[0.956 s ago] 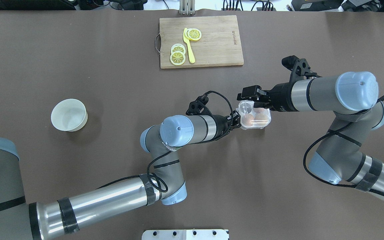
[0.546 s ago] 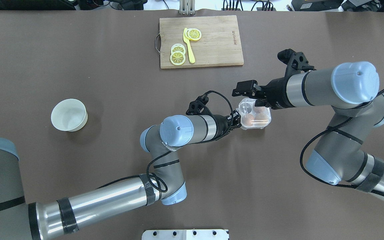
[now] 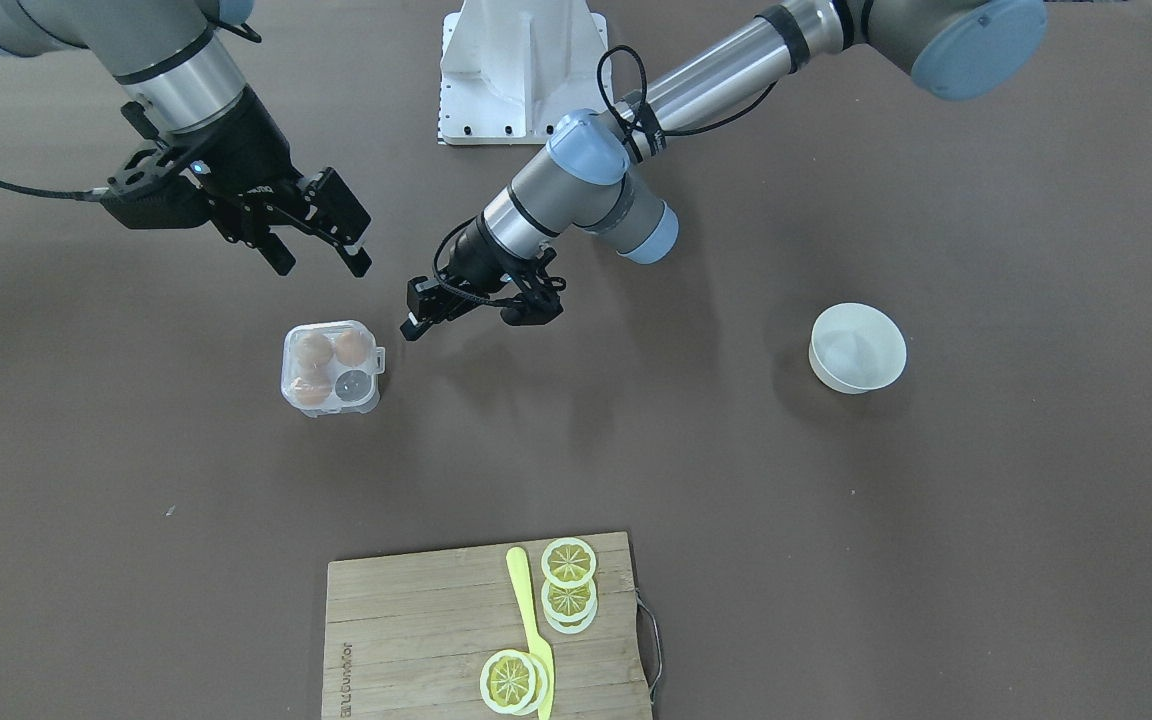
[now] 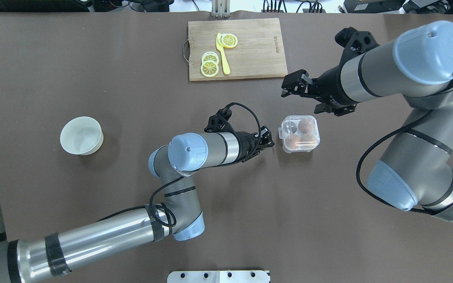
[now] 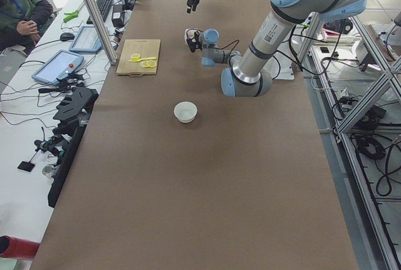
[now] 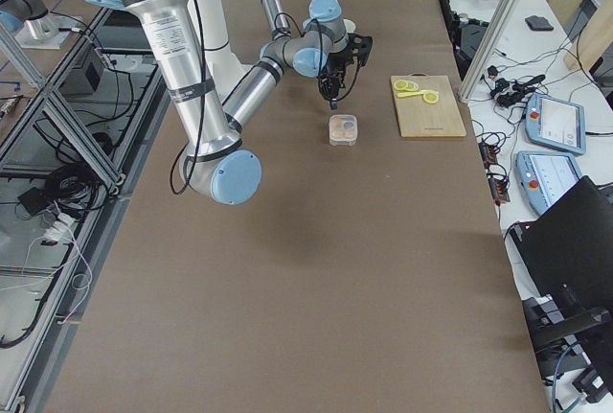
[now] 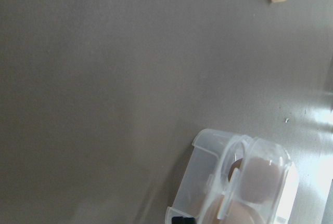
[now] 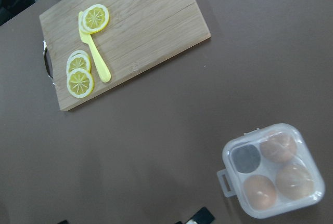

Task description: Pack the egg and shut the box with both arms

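Note:
The clear box stands on the brown table with its lid down. It also shows in the front view and the right wrist view. Three tan-brown eggs lie under the lid and one cup is empty; I cannot tell which egg is the paler one. My left gripper is shut and empty, a short gap to the left of the box's tab. My right gripper is open and empty, raised above the table on the far side of the box.
A white bowl stands at the left. A wooden cutting board with lemon slices and a yellow knife lies at the far middle. The white pedestal base is at the robot's side.
My right gripper has lifted off the box and moved straight up. My left gripper has pulled back from the box's tab. The box stays shut in place.

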